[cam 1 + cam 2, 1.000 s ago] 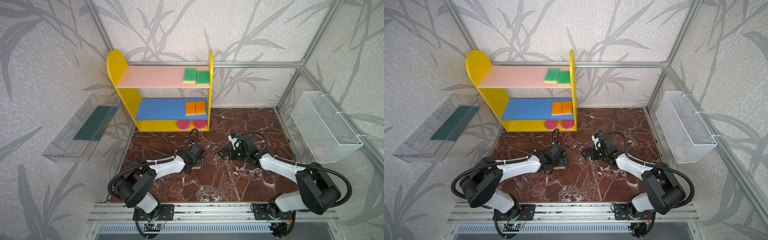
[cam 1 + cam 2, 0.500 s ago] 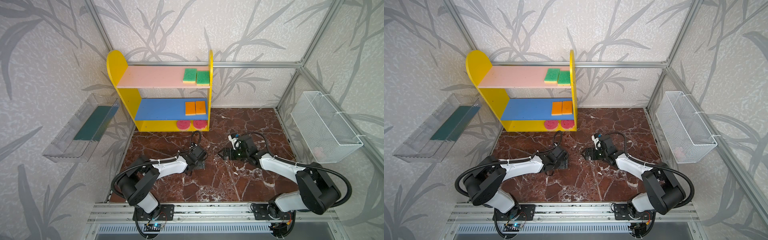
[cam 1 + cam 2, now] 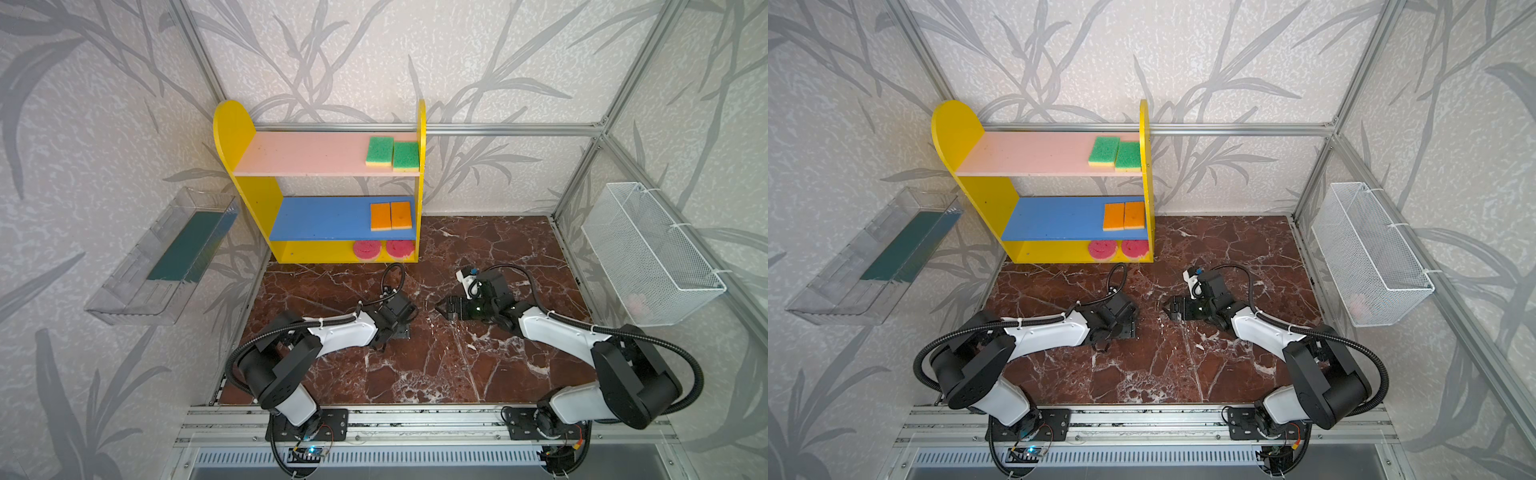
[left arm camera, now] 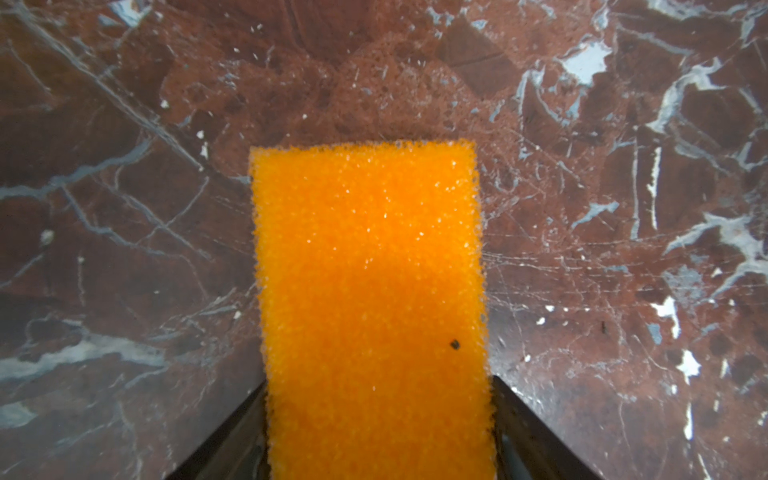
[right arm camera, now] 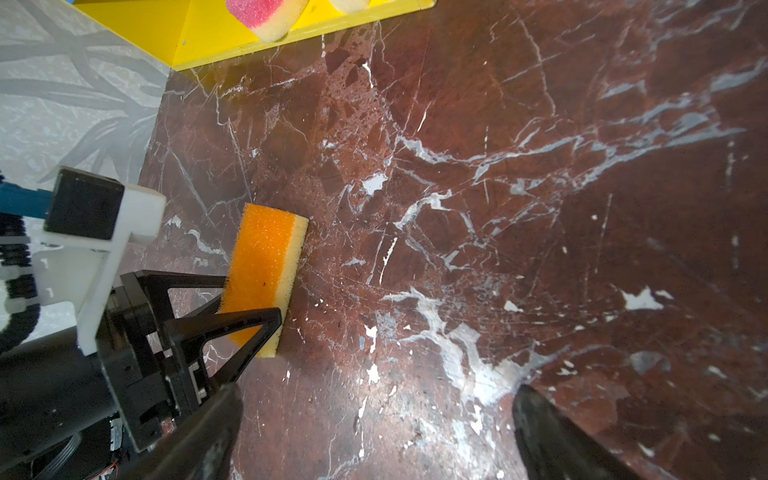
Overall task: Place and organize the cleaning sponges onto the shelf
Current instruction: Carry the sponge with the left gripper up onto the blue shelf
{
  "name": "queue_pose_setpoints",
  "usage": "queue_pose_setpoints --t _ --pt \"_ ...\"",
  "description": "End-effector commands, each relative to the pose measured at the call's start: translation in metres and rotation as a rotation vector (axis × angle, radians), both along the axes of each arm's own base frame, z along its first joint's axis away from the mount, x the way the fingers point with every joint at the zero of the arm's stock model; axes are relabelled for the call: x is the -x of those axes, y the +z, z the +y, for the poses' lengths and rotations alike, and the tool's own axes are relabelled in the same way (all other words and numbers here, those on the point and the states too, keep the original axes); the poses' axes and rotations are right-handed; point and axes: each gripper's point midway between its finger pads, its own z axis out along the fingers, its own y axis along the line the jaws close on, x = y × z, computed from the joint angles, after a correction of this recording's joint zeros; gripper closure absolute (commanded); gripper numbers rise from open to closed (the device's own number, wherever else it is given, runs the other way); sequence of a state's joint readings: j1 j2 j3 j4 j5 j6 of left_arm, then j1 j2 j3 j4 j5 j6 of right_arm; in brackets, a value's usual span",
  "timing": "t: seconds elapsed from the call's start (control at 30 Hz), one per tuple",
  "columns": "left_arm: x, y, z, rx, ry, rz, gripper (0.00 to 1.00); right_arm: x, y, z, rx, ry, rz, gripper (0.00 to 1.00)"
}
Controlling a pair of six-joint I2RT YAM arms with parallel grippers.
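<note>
Lying flat on the marble floor, scrub face up, is the orange-faced sponge, a task item not yet shelved; both top views hide it beneath the left wrist.

The left gripper straddles one end of it, one of its fingers along each long side. Whether the jaws already press the foam cannot be told: the edges show no squeeze.

Six sponges sit at the right end of the shelf:
- the green pair on the pink board
- the orange pair on the blue board
- the pink round pair on the base

The right gripper hangs near the left one, jaws spread wide and holding nothing.

Risks, as judged:
- The hold sits at one end, not the middle, so soft foam may droop or swivel on lifting (and arrive skewed).
- Too light a pinch would let it slip out; too hard would buckle it.
- The likely slot is beside the orange pair, under the pink board. A high approach could strike that board's front edge; a careless one could shove the neighbours out of line.
- The right gripper stands close enough to foul the lift path.
</note>
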State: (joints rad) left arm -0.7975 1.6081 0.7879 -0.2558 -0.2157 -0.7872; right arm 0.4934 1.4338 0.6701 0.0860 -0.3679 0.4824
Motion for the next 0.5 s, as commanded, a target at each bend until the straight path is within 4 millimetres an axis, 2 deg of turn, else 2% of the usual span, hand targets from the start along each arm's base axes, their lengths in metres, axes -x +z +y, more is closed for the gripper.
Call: queue_pose_setpoints --t 0.0,0.2,0.47 --pt "0.005 -0.007 0.005 -0.027 0.029 0.038 0.21 0.001 0.000 0.001 -0.014 0.006 -0.004 0.01" --pt "0.011 -0.007 0.005 -0.015 0.039 0.050 0.16 0.001 -0.001 0.002 -0.016 0.008 0.000 0.01" --pt "0.020 -0.009 0.002 -0.013 0.034 0.053 0.15 0.002 -0.003 0.001 -0.014 0.007 0.004 0.01"
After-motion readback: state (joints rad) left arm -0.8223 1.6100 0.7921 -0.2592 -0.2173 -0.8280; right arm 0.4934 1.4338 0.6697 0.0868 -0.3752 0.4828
